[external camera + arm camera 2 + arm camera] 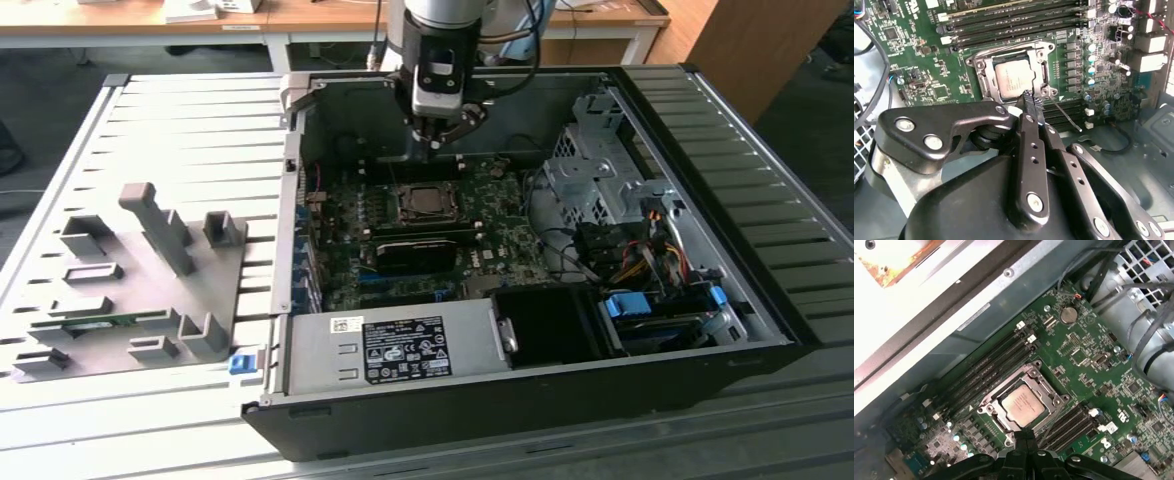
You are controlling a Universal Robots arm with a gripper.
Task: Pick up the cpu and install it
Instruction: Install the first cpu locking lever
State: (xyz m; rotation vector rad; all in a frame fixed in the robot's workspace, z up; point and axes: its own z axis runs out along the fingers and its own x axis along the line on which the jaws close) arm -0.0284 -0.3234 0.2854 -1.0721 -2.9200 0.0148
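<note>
Silver-topped cpu (1024, 405) already lies flat in the black socket (1023, 404) on the motherboard (1094, 365), inside the open PC case (747, 250) on the slatted worktop (160, 130). Metal frame around it looks open; lid not clamped, as far as I can judge.

Pincer (1030, 97) hangs above the socket's edge, fingers pressed together w/ nothing between them. In both wrist views the tips sit just off one side of the chip, near the frame's corner, apart from the silver top.

Cpu is square, so no long axis; edges run parallel to the socket frame and to the RAM slots (979, 372) beside it. Judgement: chip seated, pincer near the frame's thin latch lever (1064, 117).
</note>
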